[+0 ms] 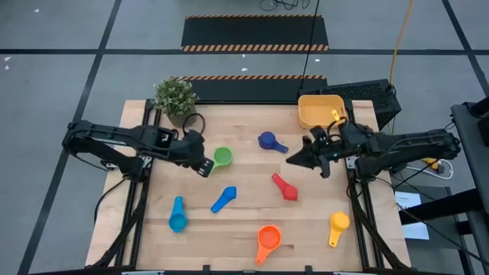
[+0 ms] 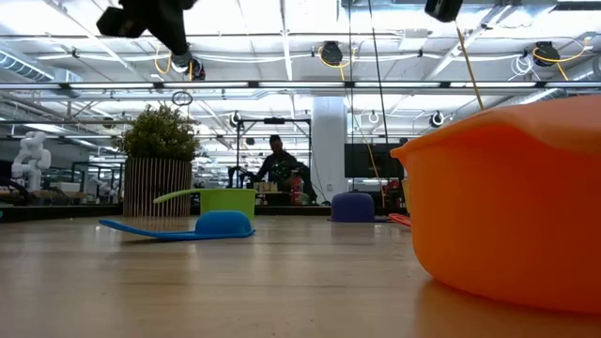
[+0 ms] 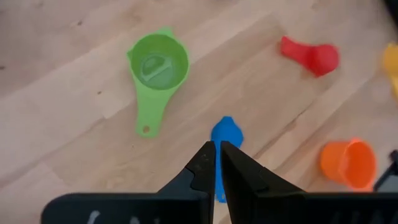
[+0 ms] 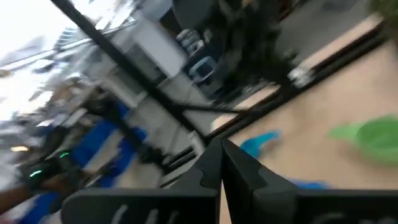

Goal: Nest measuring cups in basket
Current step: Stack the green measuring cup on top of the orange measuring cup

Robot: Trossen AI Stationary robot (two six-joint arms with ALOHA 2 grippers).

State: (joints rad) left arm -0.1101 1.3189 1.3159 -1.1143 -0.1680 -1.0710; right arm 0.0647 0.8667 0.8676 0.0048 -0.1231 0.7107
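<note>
Both grippers are hanging closed and empty above the table, the left gripper (image 1: 205, 166) beside the green cup (image 1: 222, 157), the right gripper (image 1: 294, 159) near the basket (image 1: 309, 114).

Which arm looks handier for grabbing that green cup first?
The left one, probably. Its left gripper hangs right beside the green cup, while the right gripper sits farther across the table, nearer the basket.
</note>
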